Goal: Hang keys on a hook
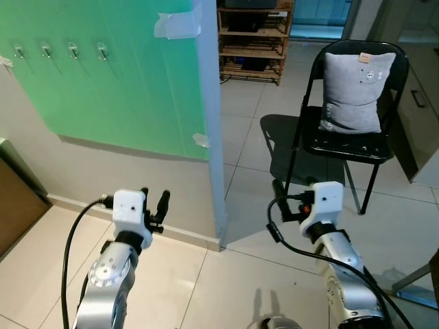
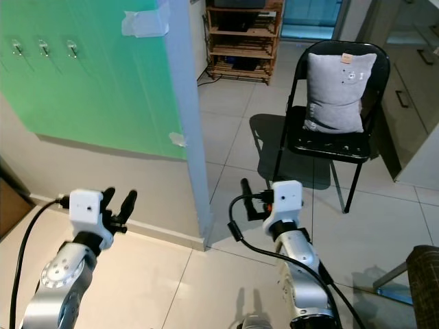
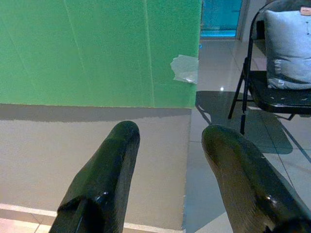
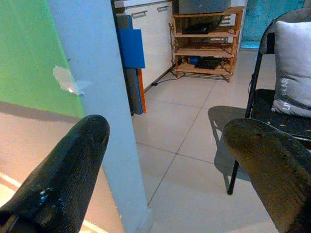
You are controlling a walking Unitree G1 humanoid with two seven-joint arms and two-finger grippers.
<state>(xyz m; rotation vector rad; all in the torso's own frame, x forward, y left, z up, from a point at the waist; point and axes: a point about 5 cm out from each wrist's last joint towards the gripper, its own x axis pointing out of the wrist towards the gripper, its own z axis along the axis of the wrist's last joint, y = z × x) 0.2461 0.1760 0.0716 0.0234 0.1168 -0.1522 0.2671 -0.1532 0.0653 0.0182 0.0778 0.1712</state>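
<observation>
Four small metal hooks (image 1: 58, 50) sit in a row high on the green sheet (image 1: 116, 75), near its upper left corner, and they are bare. No keys can be made out in either gripper or on the floor. The sheet is taped to the wall, with a strip of tape (image 1: 177, 25) at its top right corner and another scrap (image 1: 201, 140) at its lower right corner, right against the wall's end edge.

Down low, the left gripper (image 1: 155, 203) is raised in front of the beige wall below the sheet, fingers (image 3: 104, 184) spread apart and holding nothing. The right gripper (image 1: 276, 188) is up too, past the wall's corner over the tiled floor (image 1: 260, 137), its fingers (image 4: 63, 170) wide apart and also holding nothing.

Off to the right stands a black folding chair (image 1: 357, 147) with a grey pillow (image 1: 354, 91) propped upright against its back. Behind, by the far wall, is a wooden rack (image 1: 254, 41) of shelves. A blue panel (image 4: 131, 48) leans beside white cabinets behind the wall's end.
</observation>
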